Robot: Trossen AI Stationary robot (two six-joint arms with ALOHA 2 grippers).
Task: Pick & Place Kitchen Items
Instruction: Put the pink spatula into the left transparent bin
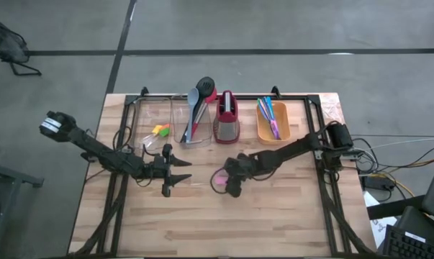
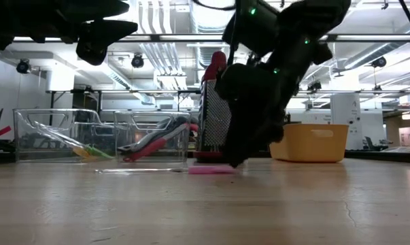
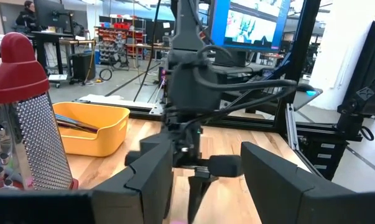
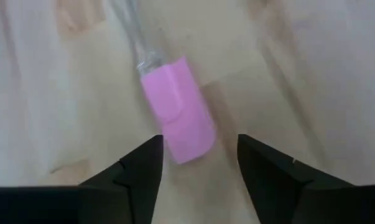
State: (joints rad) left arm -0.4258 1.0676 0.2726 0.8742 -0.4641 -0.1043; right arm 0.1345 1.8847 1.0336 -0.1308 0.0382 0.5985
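Looking at the right gripper (image 4: 198, 165), the pink spatula (image 4: 178, 118) lies flat on the table (image 1: 274, 216) right under it, mid-table in front of the grater (image 1: 227, 119). Its long axis runs away from the wrist, clear handle (image 4: 134, 37) pointing outward, pink blade end sitting between the fingertips. Jaws are apart, not clamping anything. Left gripper (image 1: 175, 175) waits open just beside it, but the right arm's clearly nearer.

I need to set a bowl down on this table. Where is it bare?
The near half of the wooden table lies bare. Crowded: the far edge, with clear bins, grater, orange bin, and mid-table around both grippers and the pink spatula.
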